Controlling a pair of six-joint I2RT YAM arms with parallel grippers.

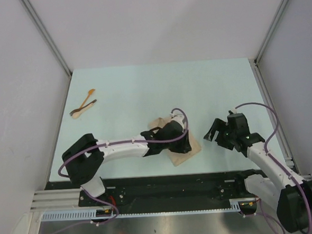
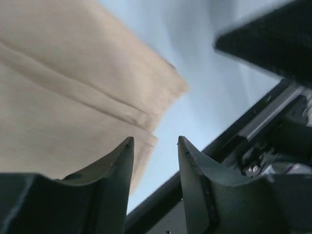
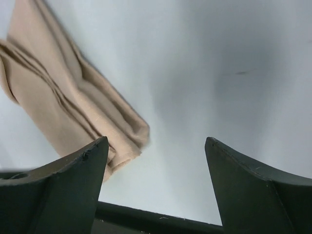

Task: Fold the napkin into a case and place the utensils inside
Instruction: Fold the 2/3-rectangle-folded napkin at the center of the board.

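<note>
Although it lies folded into a layered, roughly oblong pad, the napkin (image 1: 184, 157) keeps a soft, matte look. It is plain beige-tan cloth, and its stacked edges run as parallel creases in both wrist views. It rests flat on the table (image 1: 143, 86), a smooth pale blue-green sheet.

Directly over the napkin sits the left gripper (image 2: 155, 141), its black body hiding the cloth's middle in the top view. Its two dark, hard, curved fingers stand apart with the napkin's corner partly between them, so the jaws are released and grasp nothing. One blunt, slightly rounded corner of the napkin lies just beyond the left-hand finger in that wrist view.

To the right of the napkin, near but apart from it, the right gripper (image 3: 156, 140) is spread wide. Its matte black, wedge-shaped fingers hold nothing, and the cloth's end lies off to their left.

Well away from the napkin, toward the far left, the utensils lie crossed over each other. One is a slim, light orange wooden spoon (image 1: 90, 94) with a small rounded bowl. Another is a darker brown piece (image 1: 91, 103), too small for its shape to be told, and the third is a pale wooden spoon. None touches the napkin.
</note>
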